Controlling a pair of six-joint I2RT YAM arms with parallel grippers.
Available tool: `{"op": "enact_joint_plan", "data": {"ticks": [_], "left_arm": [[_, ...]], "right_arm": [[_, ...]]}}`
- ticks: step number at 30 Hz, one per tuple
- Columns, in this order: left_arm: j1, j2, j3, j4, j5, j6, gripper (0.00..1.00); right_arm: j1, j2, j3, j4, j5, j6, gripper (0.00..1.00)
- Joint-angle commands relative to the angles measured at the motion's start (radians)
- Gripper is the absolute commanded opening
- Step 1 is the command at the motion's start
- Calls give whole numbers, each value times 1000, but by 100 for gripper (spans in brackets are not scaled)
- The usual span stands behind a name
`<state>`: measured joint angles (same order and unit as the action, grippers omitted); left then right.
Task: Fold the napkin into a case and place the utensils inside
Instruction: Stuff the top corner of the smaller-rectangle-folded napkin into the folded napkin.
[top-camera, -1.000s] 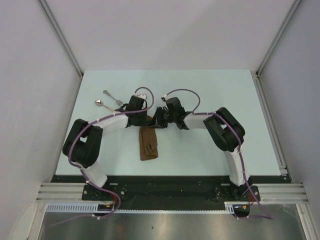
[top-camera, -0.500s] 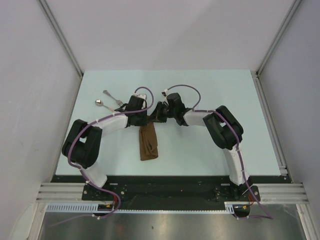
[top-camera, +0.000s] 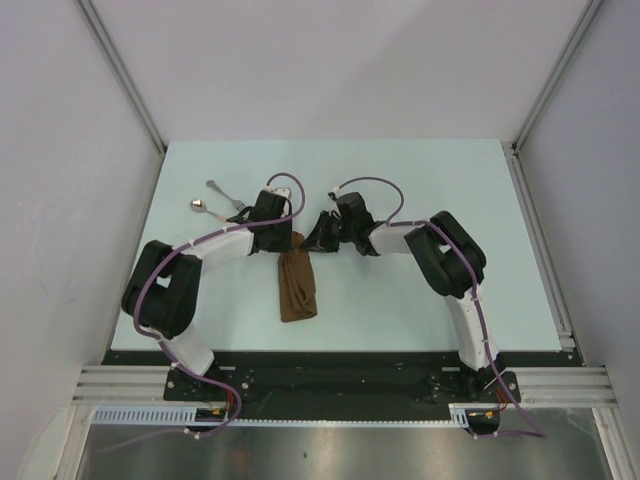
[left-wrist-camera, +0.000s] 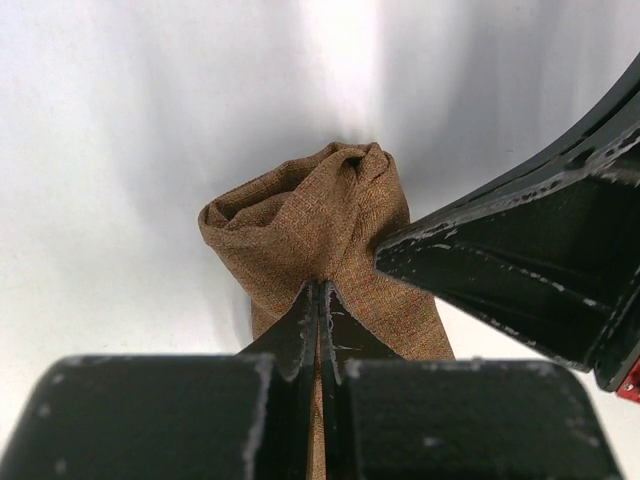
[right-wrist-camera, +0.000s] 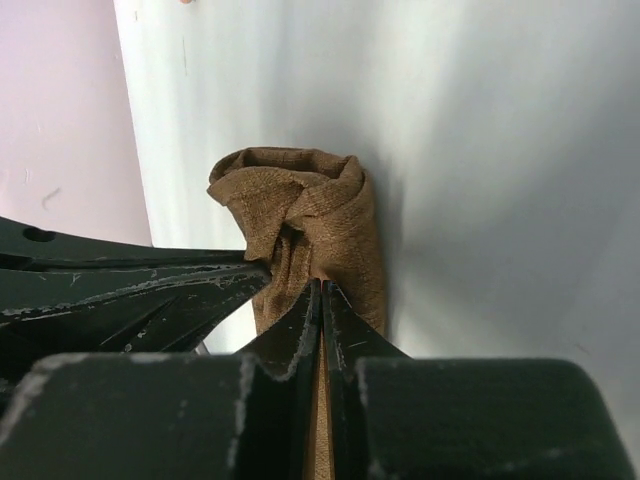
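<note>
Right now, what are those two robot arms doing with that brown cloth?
They are working on the napkin, which is folded into a narrow strip on the table between them. The left gripper and the right gripper each have their jaws shut on its far end, side by side, and that end is bunched up. The fork and the spoon lie off to the left on the table, untouched and not yet inside the cloth.

Folded napkin (top-camera: 297, 285) mid-table toward the near edge, left gripper (left-wrist-camera: 320, 300) and right gripper (right-wrist-camera: 320, 295) side by side at its far end, fork (top-camera: 226, 193) just behind spoon (top-camera: 205, 208), nearer the left edge
</note>
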<state>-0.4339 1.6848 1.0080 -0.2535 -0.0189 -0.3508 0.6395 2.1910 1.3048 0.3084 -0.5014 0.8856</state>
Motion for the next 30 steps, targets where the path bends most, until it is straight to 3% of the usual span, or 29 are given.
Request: {"op": "enact_joint_plan", "data": {"ticks": [1, 14, 24, 26, 30], "left_arm": [[6, -28, 12, -15, 22, -20, 0], [6, -33, 11, -7, 46, -39, 0], [9, -5, -17, 0, 45, -74, 0], [15, 3, -19, -1, 45, -85, 0], [30, 15, -23, -4, 46, -102, 0]], "right_arm": [[6, -20, 1, 53, -5, 6, 5], [25, 90, 54, 147, -43, 102, 4], [22, 219, 108, 417, -58, 373, 4], [29, 254, 108, 565, -68, 459, 4], [43, 292, 114, 684, -43, 570, 3]]}}
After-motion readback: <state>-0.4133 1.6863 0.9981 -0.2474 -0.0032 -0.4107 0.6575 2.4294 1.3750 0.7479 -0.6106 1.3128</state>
